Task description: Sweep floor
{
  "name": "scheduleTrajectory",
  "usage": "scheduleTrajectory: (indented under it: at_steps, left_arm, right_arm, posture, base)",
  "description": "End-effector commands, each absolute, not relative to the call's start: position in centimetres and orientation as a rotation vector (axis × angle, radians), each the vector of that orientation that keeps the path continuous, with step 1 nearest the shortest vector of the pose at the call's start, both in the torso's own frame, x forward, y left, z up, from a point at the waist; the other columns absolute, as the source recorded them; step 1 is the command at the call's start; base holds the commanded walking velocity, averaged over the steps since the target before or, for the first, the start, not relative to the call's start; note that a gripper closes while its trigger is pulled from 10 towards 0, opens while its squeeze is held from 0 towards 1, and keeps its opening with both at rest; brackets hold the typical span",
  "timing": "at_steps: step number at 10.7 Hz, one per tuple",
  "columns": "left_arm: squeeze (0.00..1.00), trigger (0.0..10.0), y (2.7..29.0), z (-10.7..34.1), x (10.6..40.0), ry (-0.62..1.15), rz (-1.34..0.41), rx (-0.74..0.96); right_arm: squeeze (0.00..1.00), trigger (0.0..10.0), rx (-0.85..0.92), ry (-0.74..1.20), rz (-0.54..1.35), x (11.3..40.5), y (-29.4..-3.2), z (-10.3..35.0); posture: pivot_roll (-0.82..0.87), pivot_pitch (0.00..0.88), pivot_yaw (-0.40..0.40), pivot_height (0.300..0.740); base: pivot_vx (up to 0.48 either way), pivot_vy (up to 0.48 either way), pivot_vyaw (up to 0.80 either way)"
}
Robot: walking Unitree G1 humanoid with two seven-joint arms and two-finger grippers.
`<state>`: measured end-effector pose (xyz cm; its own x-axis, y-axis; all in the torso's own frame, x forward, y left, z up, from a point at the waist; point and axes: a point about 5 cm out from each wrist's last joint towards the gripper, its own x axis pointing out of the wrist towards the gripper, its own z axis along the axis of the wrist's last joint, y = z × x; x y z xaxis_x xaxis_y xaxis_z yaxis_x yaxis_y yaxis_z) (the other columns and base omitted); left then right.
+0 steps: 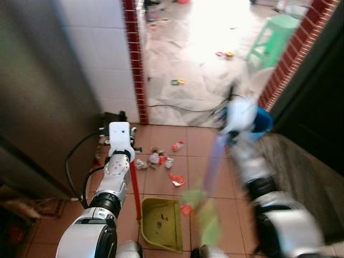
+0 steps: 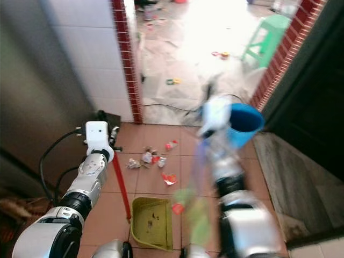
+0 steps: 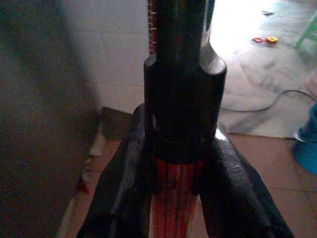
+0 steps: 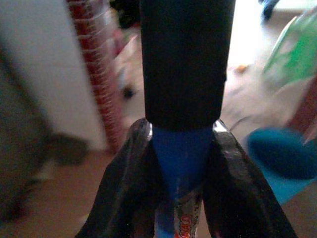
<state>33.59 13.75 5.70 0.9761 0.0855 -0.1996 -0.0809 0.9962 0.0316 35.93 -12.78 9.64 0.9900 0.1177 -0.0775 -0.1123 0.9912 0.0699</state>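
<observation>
Left wrist view: left claw [image 3: 173,198] clamps the red handle [image 3: 173,208].

Blurred broom [image 1: 212,172], yellow-green dustpan [image 1: 161,223]

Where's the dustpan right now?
In the left eye view the yellow-green dustpan sits on the terracotta floor between the arms, below the scattered litter. The left gripper holds its red handle.

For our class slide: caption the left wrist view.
Left end effector shut on the red dustpan handle, tiled floor beyond.
</observation>
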Motion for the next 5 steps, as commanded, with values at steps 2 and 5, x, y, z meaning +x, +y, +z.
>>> scheduleTrajectory:
  at_steps: [2, 5]
  left_arm:
    - [0.0, 10.0, 14.9, 3.6, 32.3, 0.302, 0.168, 0.049]
    - [0.0, 10.0, 14.6, 3.4, 32.3, 0.312, 0.148, 0.052]
  right_arm:
    - [0.0, 10.0, 0.19, 0.027, 0.193, 36.4, -10.9, 11.4]
    - [0.0, 10.0, 0.265, -0.055, 0.231, 37.5, -10.9, 14.3]
  posture:
    - [-0.04, 0.045, -0.004, 0.74]
    - [-0.05, 0.046, 0.0, 0.74]
  base:
    - [0.0, 0.0, 0.0]
    - [0.0, 0.0, 0.0]
